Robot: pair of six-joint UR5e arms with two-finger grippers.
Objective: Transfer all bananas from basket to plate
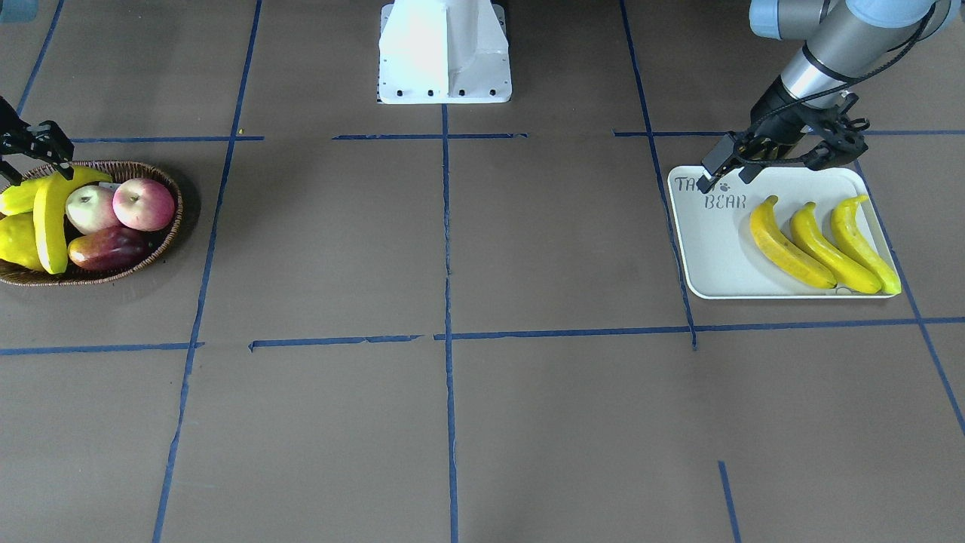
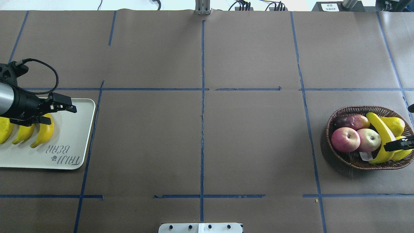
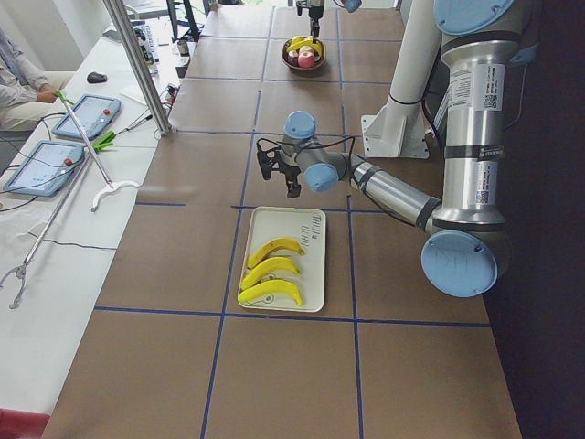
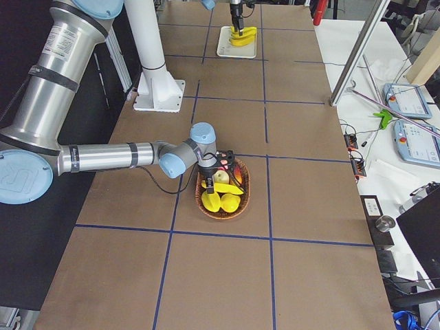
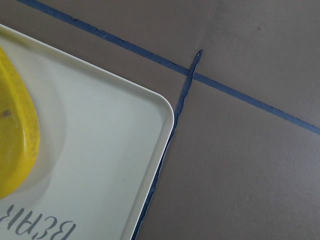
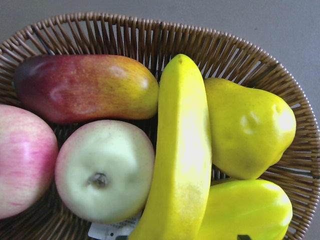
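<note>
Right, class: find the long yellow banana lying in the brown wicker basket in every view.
Front-facing: long yellow banana, far left.
Overhead: far right.
Exterior left: top centre, tiny.
Exterior right: centre.
Left wrist: not shown.
Right wrist: centre.
Landmark: brown wicker basket.

Basket [image 6: 150, 30] woven wicker, rough; banana [image 6: 182, 150] glossy, smooth (plastic-looking); plate [image 5: 100, 150] matt; table [image 1: 528, 415] brown paper.

Worktop [image 2: 252, 142]: open passage ran between basket [image 2: 352, 110] and plate [image 2: 74, 129].
Banana [image 2: 381, 131]: hemmed closely by pear [image 2: 396, 124] and pale apple [image 2: 368, 139].
</note>
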